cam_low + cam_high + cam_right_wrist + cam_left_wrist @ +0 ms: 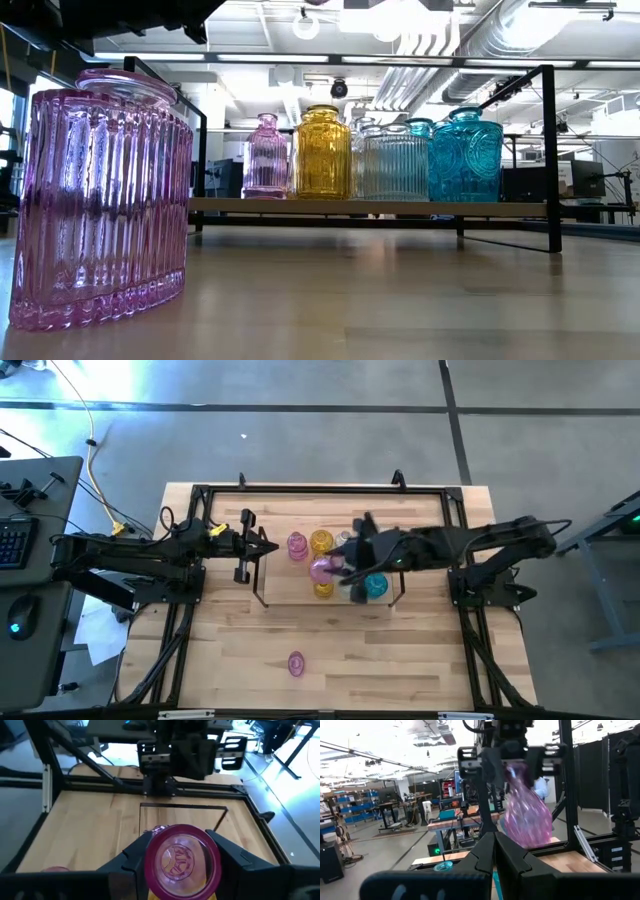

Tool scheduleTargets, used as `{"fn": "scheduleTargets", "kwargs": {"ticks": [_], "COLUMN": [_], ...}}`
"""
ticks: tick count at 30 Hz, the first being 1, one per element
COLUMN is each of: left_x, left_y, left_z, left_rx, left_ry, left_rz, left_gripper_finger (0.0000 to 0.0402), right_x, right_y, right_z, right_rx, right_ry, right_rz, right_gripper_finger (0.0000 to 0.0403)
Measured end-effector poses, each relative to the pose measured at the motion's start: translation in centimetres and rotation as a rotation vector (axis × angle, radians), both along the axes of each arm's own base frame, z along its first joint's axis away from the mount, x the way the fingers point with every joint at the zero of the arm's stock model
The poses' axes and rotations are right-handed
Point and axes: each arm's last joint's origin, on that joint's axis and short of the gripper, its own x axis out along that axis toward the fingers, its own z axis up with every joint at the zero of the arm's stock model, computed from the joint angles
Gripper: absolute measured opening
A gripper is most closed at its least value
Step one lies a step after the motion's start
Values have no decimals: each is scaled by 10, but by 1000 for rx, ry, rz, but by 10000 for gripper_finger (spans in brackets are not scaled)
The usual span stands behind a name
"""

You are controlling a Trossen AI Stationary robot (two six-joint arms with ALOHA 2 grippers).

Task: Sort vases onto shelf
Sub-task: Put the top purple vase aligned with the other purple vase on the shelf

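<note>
Right gripper (338, 572) clamped on a pink vase (322, 570), held over the shelf (280, 592). Wrist view looks onto one round end of the held vase, so its long axis runs roughly along the fingers; which end, cannot tell.

On the shelf around the gripper: one pink vase (297, 546) beyond it toward the left arm, two amber vases (321, 541), at least one blue vase (376, 586) just beside it, and two clear vases (396, 161), all upright.

One more pink vase (296, 663) sits on the bench (400, 660), well apart.

Left gripper (268, 548) pressed together, empty, at the shelf's end.
</note>
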Motion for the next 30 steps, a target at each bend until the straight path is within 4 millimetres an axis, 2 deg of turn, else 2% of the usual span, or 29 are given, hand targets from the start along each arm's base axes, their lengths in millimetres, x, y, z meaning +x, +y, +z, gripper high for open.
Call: {"fn": "scheduleTargets", "kwargs": {"ticks": [6,13,18,24,30], "left_x": [0,0,0,0,0], "left_y": [0,1,2,2,2], "left_z": [0,0,-1,-1,-2], "left_rx": [0,0,-6,-6,-8], "left_ry": [0,0,5,14,17], "left_rz": [1,23,59,60,65], "left_gripper_finger": [7,7,7,7,7], "right_x": [28,54,73,99,123], "right_y": [6,-3,-15,-18,-19], "right_z": [-22,-43,-32,-17,-23], "right_rx": [-49,-81,-80,-91,-109], "right_ry": [25,42,80,198,311], "right_rz": [77,120,118,127,135], "right_gripper_finger": [133,133,133,133,133]}}
